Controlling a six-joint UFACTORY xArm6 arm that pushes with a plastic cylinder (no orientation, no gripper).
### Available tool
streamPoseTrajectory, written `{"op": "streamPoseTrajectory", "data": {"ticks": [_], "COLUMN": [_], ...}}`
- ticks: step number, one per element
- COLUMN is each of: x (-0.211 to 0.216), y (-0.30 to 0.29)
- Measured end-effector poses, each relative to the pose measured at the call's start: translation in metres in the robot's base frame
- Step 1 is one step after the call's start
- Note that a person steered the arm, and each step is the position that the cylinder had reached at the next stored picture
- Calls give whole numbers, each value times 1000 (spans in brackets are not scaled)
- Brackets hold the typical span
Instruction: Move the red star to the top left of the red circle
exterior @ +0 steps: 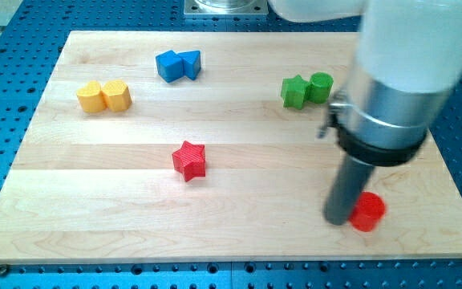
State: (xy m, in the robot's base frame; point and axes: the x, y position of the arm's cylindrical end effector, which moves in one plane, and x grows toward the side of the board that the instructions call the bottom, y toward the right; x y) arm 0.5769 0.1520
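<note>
My tip (339,220) rests touching the red circle (368,213) at its left side, lower right of the desk (239,225). Red star (189,160) sits mid-desk, well apart. No pincer fitted.

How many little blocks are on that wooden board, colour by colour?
Yellow: 2, a yellow block and a yellow block beside it
Blue: 2, a blue block and a blue block touching it
Green: 2, green star and green cylinder
Red: 2, red star and red circle
Total: 8
</note>
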Motion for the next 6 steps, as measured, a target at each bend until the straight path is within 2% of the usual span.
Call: {"op": "streamPoseTrajectory", "data": {"ticks": [1, 5, 6], "x": [3, -3, -13], "y": [20, -187, -221]}}
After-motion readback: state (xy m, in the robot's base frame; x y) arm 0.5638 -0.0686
